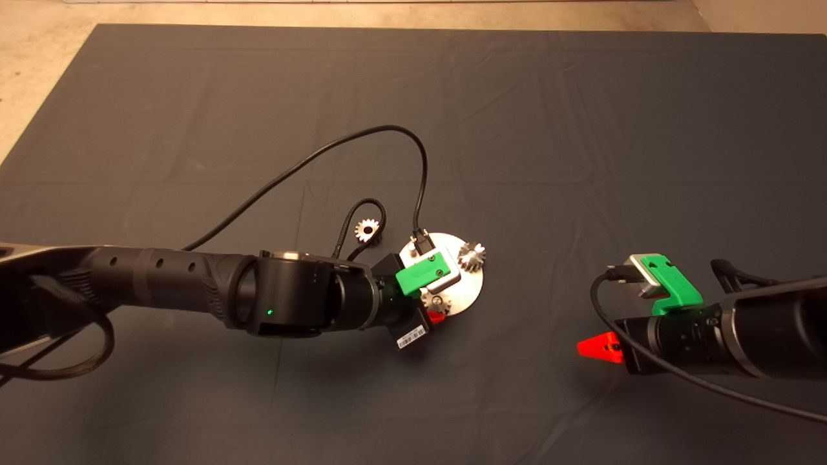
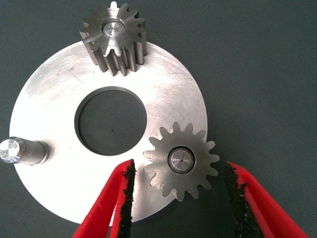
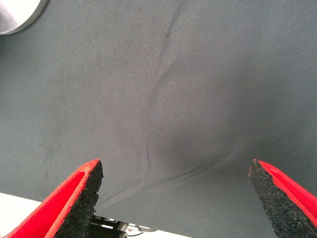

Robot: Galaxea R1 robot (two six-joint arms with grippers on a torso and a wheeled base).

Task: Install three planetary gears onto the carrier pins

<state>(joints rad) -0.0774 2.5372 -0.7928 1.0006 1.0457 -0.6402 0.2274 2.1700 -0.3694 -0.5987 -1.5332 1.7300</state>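
From above, the dark mat (image 1: 194,116) covers the tabletop; the left hand (image 1: 434,309) reaches in from the left and hangs over the near side of the round silver disc (image 1: 470,287), its green body covering much of the disc; one planetary gear (image 1: 472,256) stands on the disc's far right edge, a second (image 1: 440,303) shows partly beneath the hand, and a third (image 1: 367,229) lies flat on the mat just left of the disc, apart from it and beside a loop of black cable (image 1: 381,213); the right hand (image 1: 597,347) waits well to the right above bare mat. In the left wrist view the disc (image 2: 54,104) holds two gears; one gear (image 2: 114,37) sits on a pin at the rim, another gear (image 2: 182,160) sits on a second pin between the red fingers (image 2: 124,198), which stand apart on either side of it without touching, so the hand is open and grips nothing; the third carrier pin (image 2: 22,150) stands bare; the central hole (image 2: 111,120) shows mat through it. In the right wrist view the fingers (image 3: 79,193) are spread wide with only mat between them, and the disc's edge (image 3: 17,12) shows in one corner.
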